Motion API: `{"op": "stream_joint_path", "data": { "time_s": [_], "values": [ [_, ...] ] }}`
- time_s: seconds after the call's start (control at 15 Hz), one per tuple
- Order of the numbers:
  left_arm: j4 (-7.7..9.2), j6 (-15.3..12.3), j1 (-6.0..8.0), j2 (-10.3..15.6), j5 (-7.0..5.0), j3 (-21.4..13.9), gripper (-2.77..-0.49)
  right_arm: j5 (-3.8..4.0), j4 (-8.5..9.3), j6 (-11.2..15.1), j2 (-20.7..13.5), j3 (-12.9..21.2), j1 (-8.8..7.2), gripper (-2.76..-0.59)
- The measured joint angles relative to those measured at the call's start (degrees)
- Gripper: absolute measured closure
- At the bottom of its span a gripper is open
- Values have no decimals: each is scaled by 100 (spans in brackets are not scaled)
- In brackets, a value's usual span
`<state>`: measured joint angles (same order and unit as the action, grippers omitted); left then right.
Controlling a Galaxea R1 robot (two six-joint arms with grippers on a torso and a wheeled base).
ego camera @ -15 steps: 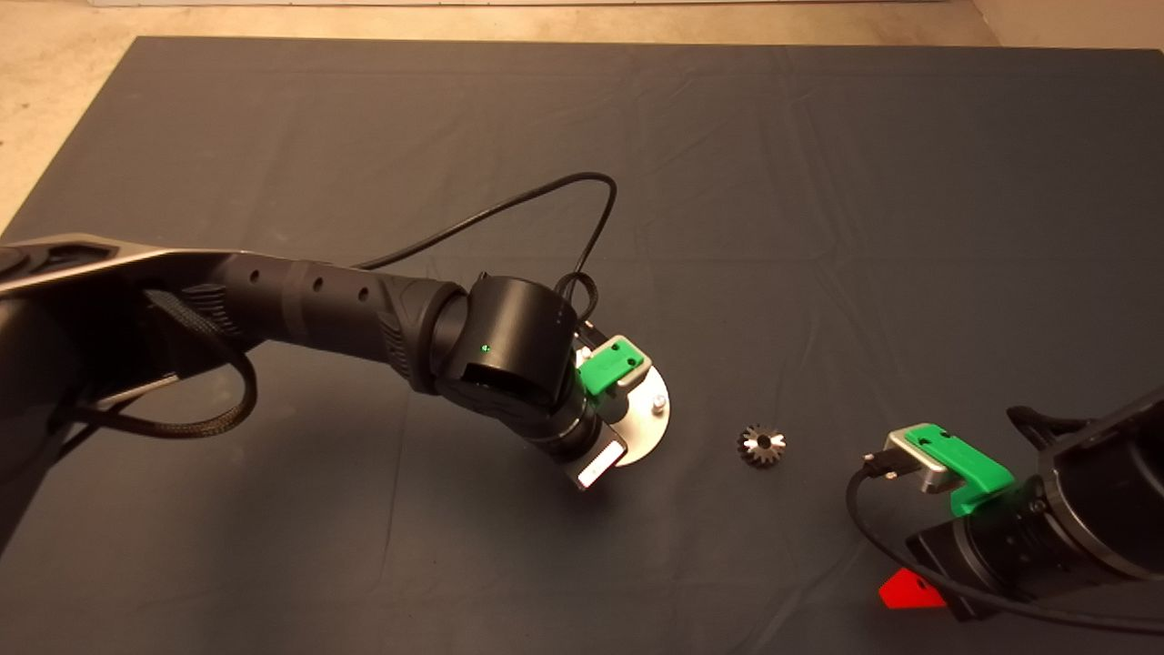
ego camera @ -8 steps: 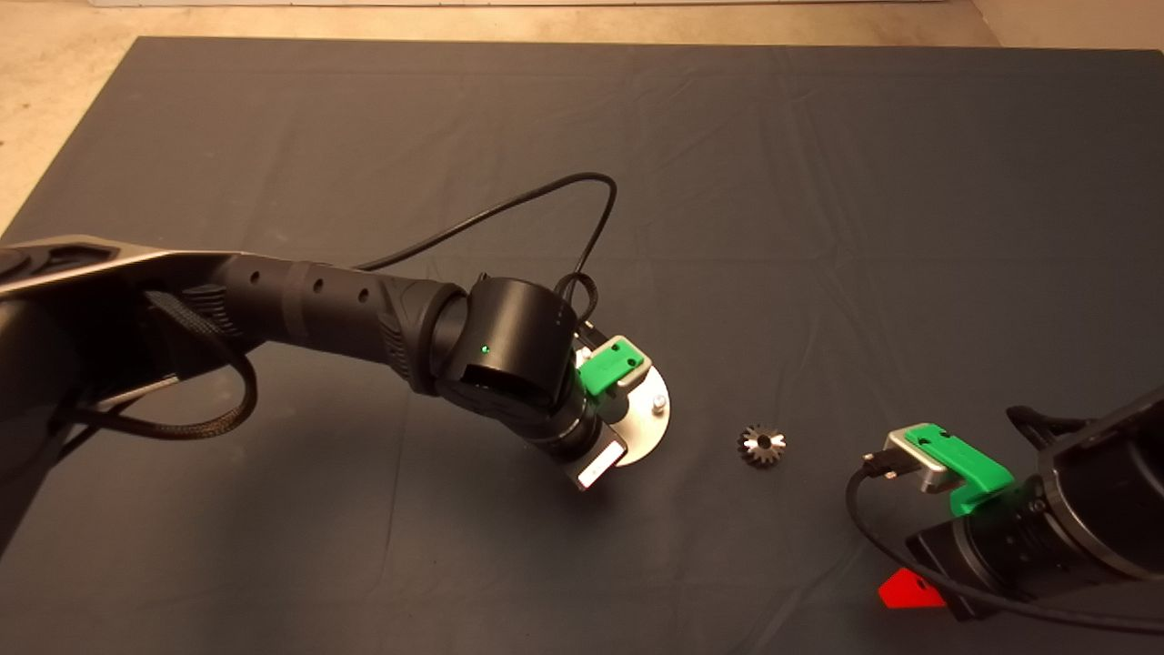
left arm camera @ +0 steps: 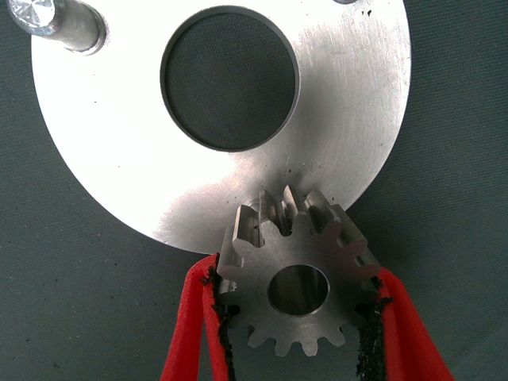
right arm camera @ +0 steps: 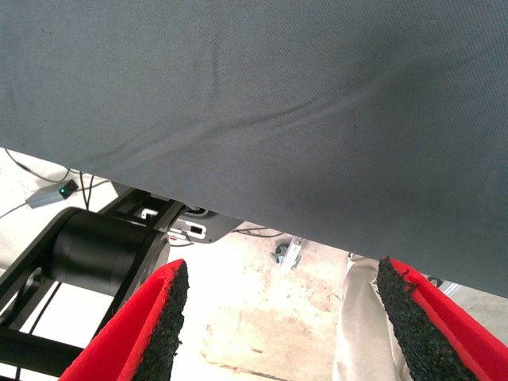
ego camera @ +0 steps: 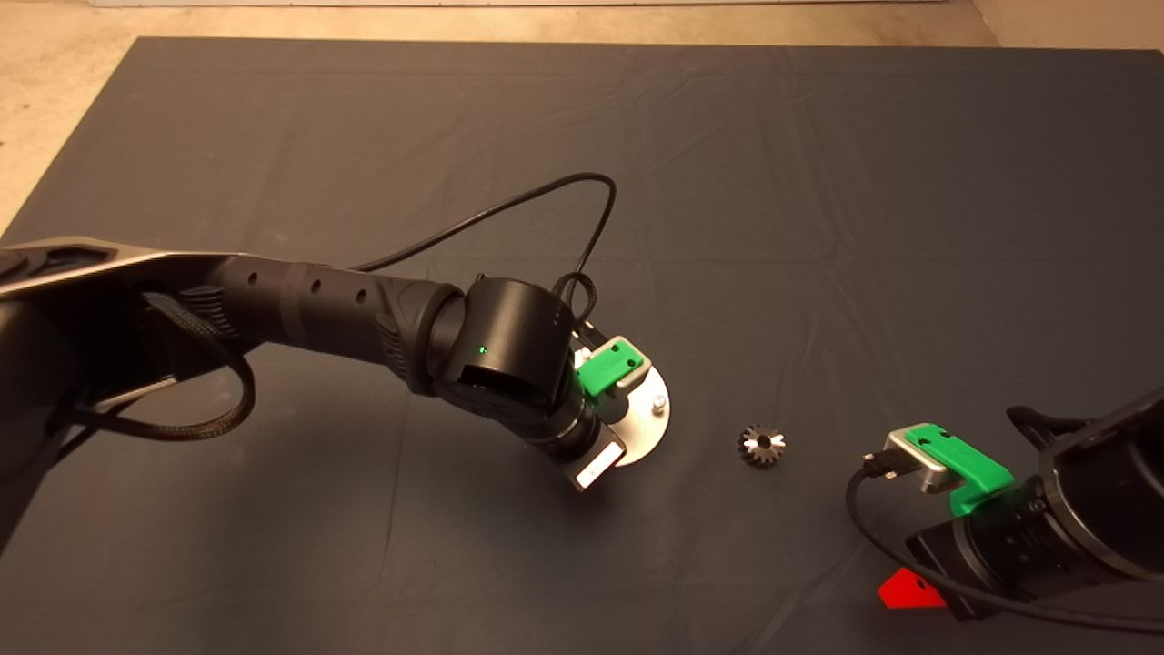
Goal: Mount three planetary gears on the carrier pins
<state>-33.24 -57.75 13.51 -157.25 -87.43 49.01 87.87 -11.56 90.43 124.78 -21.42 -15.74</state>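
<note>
One planetary gear (left arm camera: 294, 278) pinched in left gripper (left arm camera: 295, 317), held at rim of round carrier plate (left arm camera: 119, 167), overlapping its edge; not seated on a pin that I can see. One carrier pin (left arm camera: 55, 20) visible in the wrist view, bare. 2nd gear (ego camera: 762, 445) loose on dark mat (ego camera: 818, 182), between plate and right gripper (right arm camera: 282, 317), which is parked lower R, fingers spread, empty. 3rd gear not seen. Judging: none installed yet, all 3 left. Mat wrinkled; pale floor beyond its edge.
</note>
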Motion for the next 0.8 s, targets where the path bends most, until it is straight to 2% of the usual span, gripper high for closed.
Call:
{"op": "stream_joint_path", "data": {
  "time_s": [0.8],
  "values": [
    [-2,108,0,13,21,30,-59,0,0,0,0,0,0,-175]
  ]
}}
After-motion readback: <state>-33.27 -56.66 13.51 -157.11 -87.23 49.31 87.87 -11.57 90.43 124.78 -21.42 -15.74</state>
